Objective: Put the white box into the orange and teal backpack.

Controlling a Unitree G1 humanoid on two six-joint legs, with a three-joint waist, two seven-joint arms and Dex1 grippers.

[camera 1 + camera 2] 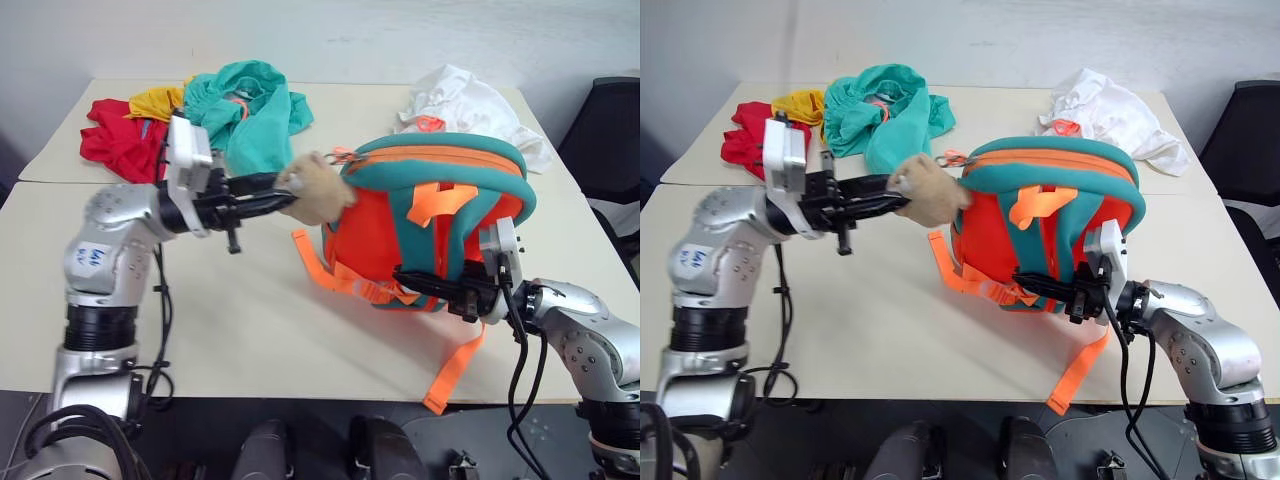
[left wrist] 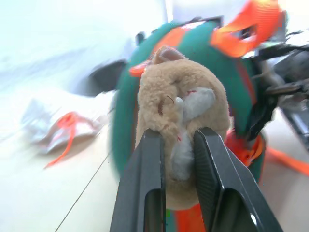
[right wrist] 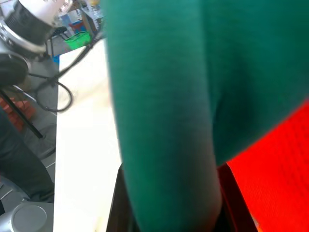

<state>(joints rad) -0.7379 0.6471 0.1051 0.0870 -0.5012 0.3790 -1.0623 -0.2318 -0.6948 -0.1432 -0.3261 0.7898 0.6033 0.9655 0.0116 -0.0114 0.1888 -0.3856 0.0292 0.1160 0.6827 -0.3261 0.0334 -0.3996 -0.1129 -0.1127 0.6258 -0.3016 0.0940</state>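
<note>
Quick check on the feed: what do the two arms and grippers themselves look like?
Both arms are silver metal with black joint rings. The left arm bears a small blue-marked sticker, and each wrist carries a white camera block. Black cables hang from both. The left gripper and right gripper have flat black fingers.

The orange and teal backpack (image 1: 430, 225) stood upright mid-table, its tan plush animal (image 1: 318, 187) jutting toward nine o'clock.

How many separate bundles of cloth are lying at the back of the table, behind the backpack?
4, though folds may hide more: a red garment at far left, a yellow one beside it, a teal garment in the middle, and a white cloth bag behind the orange and teal backpack.
</note>
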